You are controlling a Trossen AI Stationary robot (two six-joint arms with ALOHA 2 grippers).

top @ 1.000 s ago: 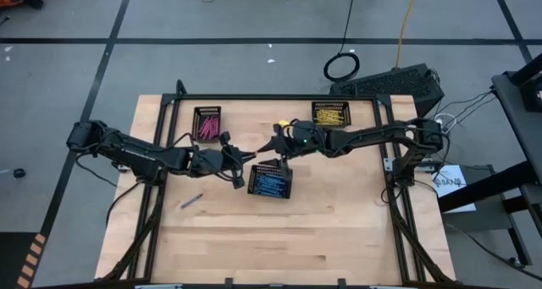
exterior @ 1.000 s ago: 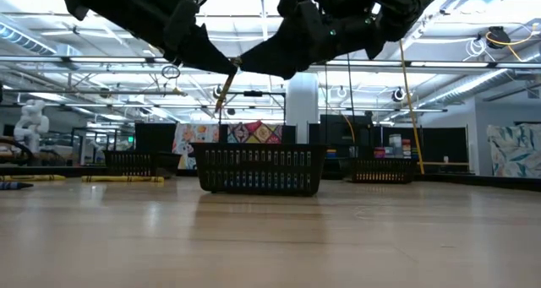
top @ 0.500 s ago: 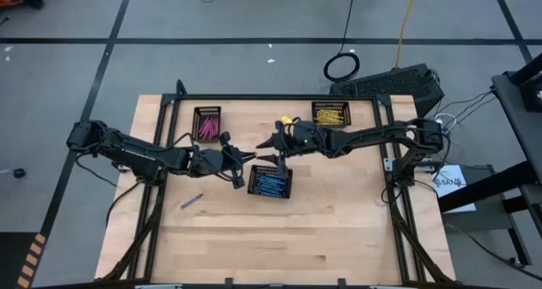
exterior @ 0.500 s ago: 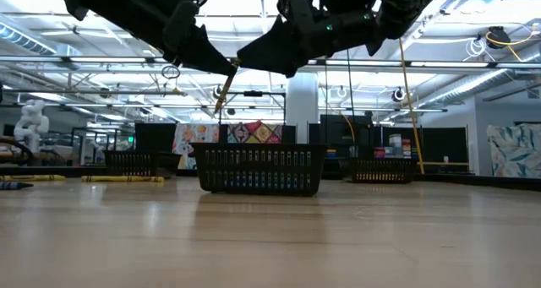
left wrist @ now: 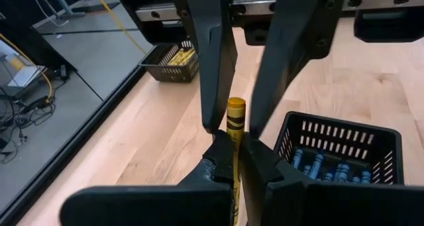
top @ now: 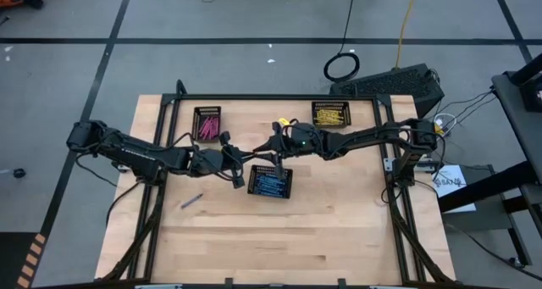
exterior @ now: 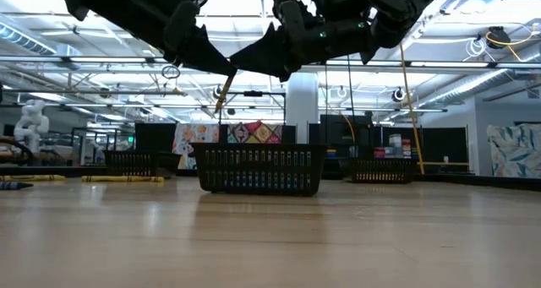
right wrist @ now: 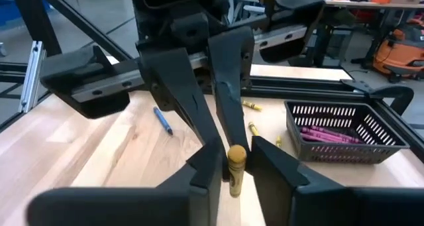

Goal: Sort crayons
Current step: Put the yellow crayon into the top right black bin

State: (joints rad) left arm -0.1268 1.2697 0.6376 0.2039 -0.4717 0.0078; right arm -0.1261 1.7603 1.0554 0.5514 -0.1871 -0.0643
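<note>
1. The left gripper (left wrist: 233, 161) is clamped on a yellow crayon (left wrist: 234, 130), held in the air over mid-table, right at the 10 o'clock corner of the blue tray (top: 271, 184).
2. The crayon stands steeply across the fingertips, its upper end at the gap of the right gripper (right wrist: 232, 161), whose fingers are apart on either side of its free end. Looks like a handoff.
3. Both arms are stretched toward each other, tip to tip.
4. The yellow tray (top: 329, 113) sits at 1 o'clock, closer to the right arm.

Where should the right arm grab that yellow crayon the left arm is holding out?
By the upper end of the yellow crayon, the part poking up past the left gripper, while its other end slants down below. Come straight on from the opposite side, with the right gripper open and one finger on each side of the thin shaft.
</note>
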